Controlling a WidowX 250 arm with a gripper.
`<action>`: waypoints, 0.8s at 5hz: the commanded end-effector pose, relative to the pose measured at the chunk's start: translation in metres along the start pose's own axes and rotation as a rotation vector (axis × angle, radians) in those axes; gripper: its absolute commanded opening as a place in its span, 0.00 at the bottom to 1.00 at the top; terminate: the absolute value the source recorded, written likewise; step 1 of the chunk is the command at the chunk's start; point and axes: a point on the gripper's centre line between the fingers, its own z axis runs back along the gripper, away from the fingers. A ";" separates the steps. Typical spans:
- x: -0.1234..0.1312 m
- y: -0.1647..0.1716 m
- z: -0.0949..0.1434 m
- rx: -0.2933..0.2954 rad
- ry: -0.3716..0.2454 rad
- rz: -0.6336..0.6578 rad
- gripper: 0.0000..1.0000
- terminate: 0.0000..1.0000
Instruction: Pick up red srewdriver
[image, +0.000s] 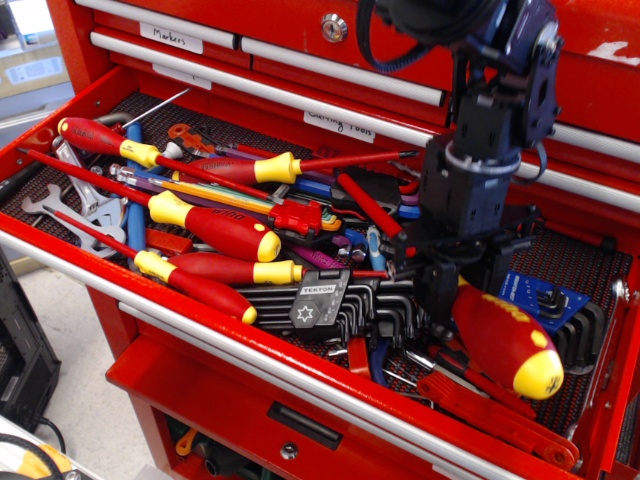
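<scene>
The red srewdriver (503, 340) has a fat red handle with a yellow butt and faint lettering. It hangs tilted over the right part of the open tool drawer (210, 322). Its long red shaft (368, 207) points up and left over the other tools. My gripper (450, 278) is shut on it near the collar end of the handle, which the black fingers hide. The handle slants down to the right, above the red pliers (500, 412).
Several smaller red-and-yellow screwdrivers (215, 232) lie in the drawer's left half, with wrenches (85, 205) at far left. A black Tekton hex key set (320, 296) sits mid-front and a blue hex key holder (540, 296) at right. Closed red drawers (300, 60) stand behind.
</scene>
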 end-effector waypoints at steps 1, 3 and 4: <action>-0.017 0.024 0.056 0.010 -0.131 0.102 0.00 0.00; 0.004 0.029 0.112 0.031 -0.323 0.109 0.00 0.00; 0.012 0.025 0.118 -0.001 -0.378 0.100 0.00 0.00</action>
